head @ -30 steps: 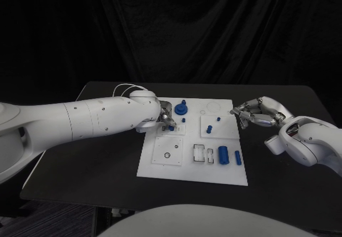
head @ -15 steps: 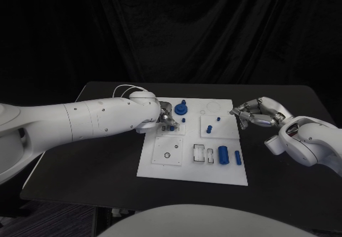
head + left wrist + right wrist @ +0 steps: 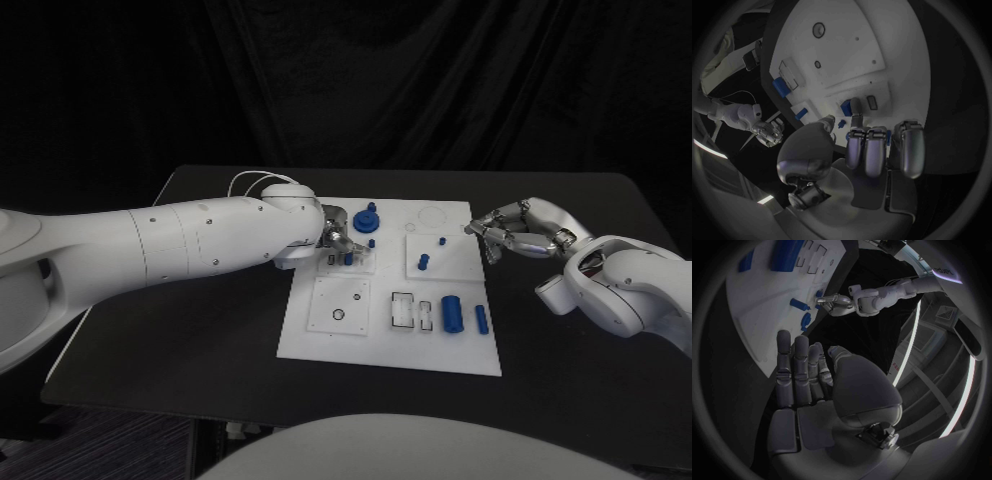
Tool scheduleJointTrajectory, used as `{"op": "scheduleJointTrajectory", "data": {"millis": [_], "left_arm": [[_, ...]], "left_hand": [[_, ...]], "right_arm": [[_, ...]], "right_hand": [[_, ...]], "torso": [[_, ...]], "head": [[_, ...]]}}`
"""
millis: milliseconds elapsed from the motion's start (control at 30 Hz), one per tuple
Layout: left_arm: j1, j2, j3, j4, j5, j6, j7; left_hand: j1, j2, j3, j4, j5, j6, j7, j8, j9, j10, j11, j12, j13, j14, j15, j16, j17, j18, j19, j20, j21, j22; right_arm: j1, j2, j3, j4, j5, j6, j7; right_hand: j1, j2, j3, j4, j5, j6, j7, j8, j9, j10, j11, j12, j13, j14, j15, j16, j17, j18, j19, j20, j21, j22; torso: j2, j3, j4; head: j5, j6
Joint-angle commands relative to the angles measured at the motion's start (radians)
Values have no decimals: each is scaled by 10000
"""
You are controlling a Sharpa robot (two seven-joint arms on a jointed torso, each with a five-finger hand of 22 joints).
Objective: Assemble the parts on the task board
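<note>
Head view: left robot hand (image 3: pixel 335 240) is at a part (image 3: pixel 348 259) near the board's (image 3: pixel 325 345) left edge; right robot hand (image 3: pixel 522 231), fingers apart, hovers off its right edge.

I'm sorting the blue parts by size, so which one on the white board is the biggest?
The fat blue cylinder lying near the board's front edge; the slim blue rod beside it is thinner.

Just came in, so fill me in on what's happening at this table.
A robot is assembling small blue parts on a white task board. Its left hand is down at the board's far left area, fingers at a small blue part there. Its right hand hovers open off the board's right edge, holding nothing.
</note>
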State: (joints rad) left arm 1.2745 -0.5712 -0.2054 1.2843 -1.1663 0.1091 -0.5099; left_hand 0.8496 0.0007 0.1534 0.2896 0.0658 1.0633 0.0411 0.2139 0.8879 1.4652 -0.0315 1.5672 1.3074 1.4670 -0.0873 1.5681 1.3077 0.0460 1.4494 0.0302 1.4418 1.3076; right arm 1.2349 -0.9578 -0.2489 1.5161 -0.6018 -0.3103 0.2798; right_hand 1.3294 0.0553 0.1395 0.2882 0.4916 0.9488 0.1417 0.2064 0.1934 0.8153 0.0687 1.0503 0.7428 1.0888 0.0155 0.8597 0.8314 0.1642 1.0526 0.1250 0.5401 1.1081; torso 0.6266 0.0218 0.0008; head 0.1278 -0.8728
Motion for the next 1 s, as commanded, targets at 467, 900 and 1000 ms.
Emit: {"op": "scheduleJointTrajectory", "data": {"millis": [467, 900, 1000], "left_arm": [[-108, -458, -52, 439, -236, -857, 76], [898, -1040, 25, 972, 288, -869, 268], [1225, -1126, 14, 906, 988, -56, 64]], "left_hand": [[441, 767, -1712, -8, 29, -238, -357, 2224, 3483, 1056, -259, 36, 2634, 1038, -200, 27, 2631, -60, 380, -228, 284, 1202], [601, 971, -1945, -2, 180, -418, -382, 2478, 4016, 1056, -288, 36, 2634, 1038, -207, 27, 2631, -104, 471, -248, 389, 1379], [671, 1050, -1982, -4, 143, -530, -364, 2450, 4083, 1056, -275, 36, 2634, 1038, -199, 27, 2631, -94, 443, -243, 358, 1347]], "right_arm": [[-31, -44, 7, 47, -32, 124, -118], [-27, -276, 7, 105, -32, -50, -138], [-25, -287, 7, 112, -32, -70, -189]], "right_hand": [[51, 69, -37, 11, 35, -26, -36, 61, 13, -16, 31, 18, -21, -87, 13, -50, -24, 175, 32, 11, -58, -12], [2, 73, -66, 28, 29, -12, -34, 79, 17, -10, 34, 31, -35, -85, 14, -40, -42, 176, 40, 12, -73, -17], [-12, 70, -77, 29, 23, -6, -36, 86, 18, -6, 33, 36, -39, -84, 14, -36, -47, 177, 43, 12, -77, -18]], "torso": [[13, -3, -3], [19, 1, -24], [15, 5, 9]], "head": [[-78, 2], [-87, 2], [-118, 2]]}}
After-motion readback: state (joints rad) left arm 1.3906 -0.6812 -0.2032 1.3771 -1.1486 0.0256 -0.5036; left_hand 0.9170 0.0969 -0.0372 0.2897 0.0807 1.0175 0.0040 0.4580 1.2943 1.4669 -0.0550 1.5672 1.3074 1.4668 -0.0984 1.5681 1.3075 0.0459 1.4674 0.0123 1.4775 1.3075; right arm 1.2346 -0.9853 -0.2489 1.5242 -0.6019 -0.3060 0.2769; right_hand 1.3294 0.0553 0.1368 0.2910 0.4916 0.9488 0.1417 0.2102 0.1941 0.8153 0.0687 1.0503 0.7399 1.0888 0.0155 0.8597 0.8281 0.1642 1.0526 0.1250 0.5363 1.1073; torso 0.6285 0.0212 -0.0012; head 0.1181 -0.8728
